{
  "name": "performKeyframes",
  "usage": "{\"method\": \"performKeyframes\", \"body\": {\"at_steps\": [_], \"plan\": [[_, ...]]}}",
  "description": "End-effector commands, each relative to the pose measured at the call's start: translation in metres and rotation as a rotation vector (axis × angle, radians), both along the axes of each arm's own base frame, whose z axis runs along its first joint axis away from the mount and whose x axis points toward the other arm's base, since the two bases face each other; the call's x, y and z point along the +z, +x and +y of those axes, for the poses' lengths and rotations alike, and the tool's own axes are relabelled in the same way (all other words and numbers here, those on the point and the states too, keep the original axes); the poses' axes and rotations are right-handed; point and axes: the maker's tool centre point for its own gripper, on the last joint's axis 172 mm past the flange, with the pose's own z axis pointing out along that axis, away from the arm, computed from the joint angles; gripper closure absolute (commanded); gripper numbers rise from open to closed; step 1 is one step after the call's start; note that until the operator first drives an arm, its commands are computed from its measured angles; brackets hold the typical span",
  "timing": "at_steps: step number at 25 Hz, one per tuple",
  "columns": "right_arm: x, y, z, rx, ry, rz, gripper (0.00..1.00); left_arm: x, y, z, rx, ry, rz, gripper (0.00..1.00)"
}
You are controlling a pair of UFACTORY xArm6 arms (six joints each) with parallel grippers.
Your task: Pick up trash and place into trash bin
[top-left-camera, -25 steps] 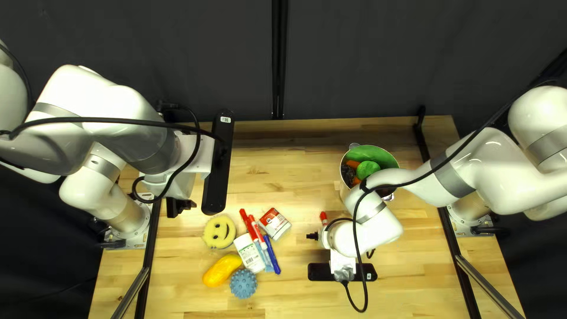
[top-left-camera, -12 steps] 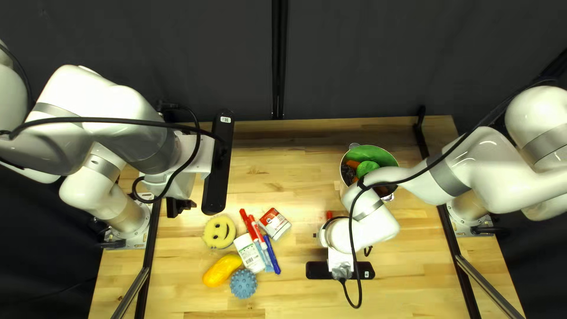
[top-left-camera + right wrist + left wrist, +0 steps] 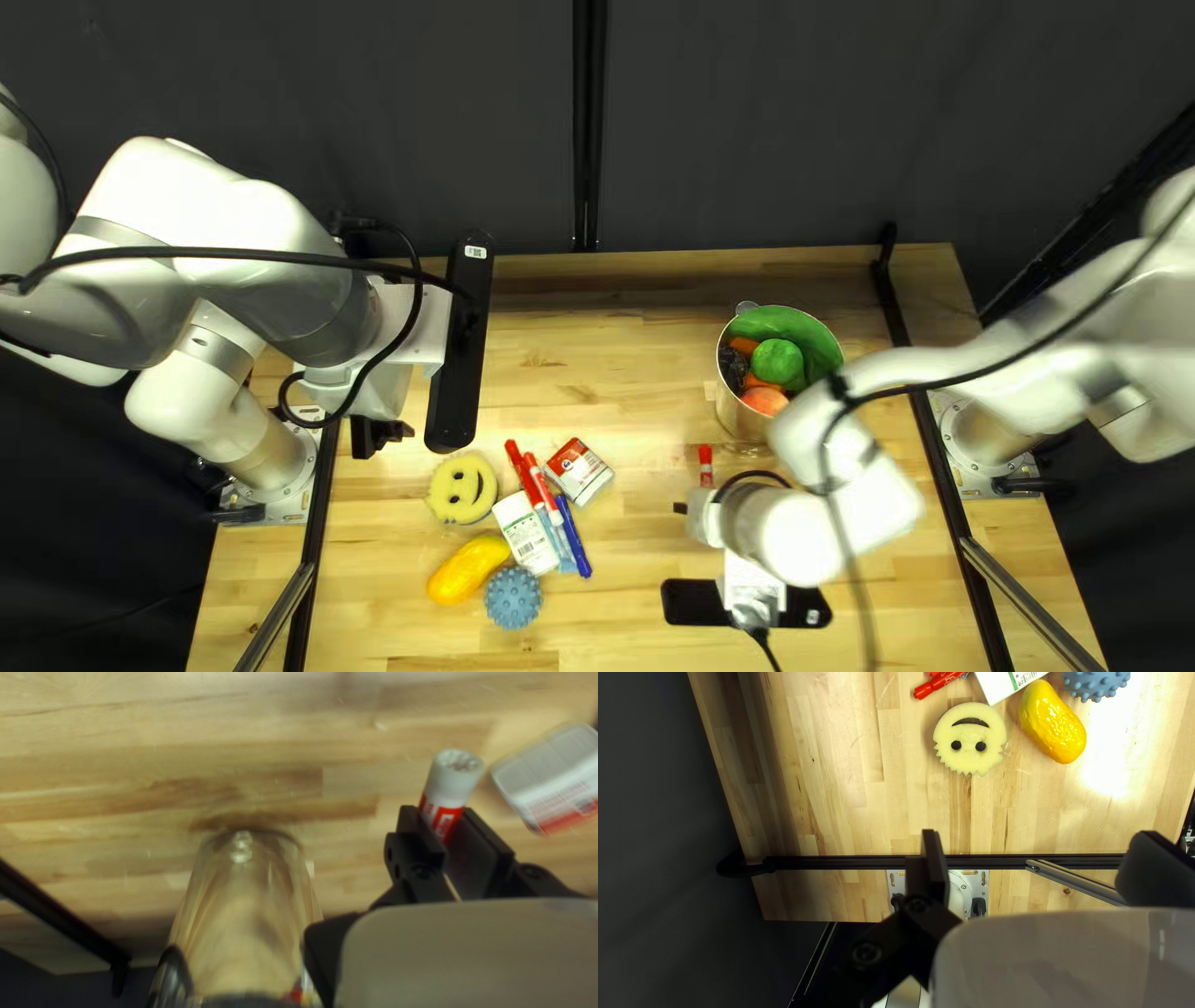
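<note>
The right gripper (image 3: 701, 512) pinches a red-and-white marker (image 3: 446, 790) between its two fingers, the white end poking out past their tips. It hangs over the wooden table (image 3: 598, 373), nearer the table's near edge than the shiny round bin (image 3: 737, 421). Soft vegetable and fruit shapes, green, orange, dark and peach, fill that bin. The left gripper (image 3: 377, 436) has its fingers spread wide, nothing between them, near the table's left side. Between the two grippers lies a loose huddle: a red-labelled white bottle (image 3: 580, 471), two red markers (image 3: 529, 479), a blue marker (image 3: 573, 536), another white bottle (image 3: 525, 533), a yellow smiley sponge (image 3: 462, 488), a glossy yellow mango shape (image 3: 468, 570) and a knobbly blue ball (image 3: 513, 597). The tabletop is pale strips of wood with browner streaks, and in the left wrist view a white glare sits beside the mango shape. Black rails (image 3: 965, 548) run down both sides, with a pale metal bar slanting from each. Beyond the far edge hangs a dark curtain (image 3: 747, 125), split by a black upright post (image 3: 588, 125).
</note>
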Motion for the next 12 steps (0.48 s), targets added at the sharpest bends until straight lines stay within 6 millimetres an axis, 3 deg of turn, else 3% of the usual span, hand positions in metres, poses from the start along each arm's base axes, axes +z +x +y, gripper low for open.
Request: {"method": "performKeyframes", "body": {"at_steps": [1,3,7,12], "plan": [[0.010,-0.031,-0.064,-0.175,-0.016,-0.008,0.99,0.000,0.000,0.000,0.000,0.000,0.000,0.00],[0.007,-0.050,-0.095,-0.263,-0.001,0.001,0.99,0.000,0.000,0.000,0.000,0.000,0.000,0.00],[-0.001,-0.072,-0.127,-0.376,0.044,0.009,0.99,0.000,0.000,0.000,0.000,0.000,0.000,0.00],[-0.012,-0.078,-0.142,-0.481,0.096,0.019,0.98,0.000,0.000,0.000,0.000,0.000,0.000,0.00]]}}
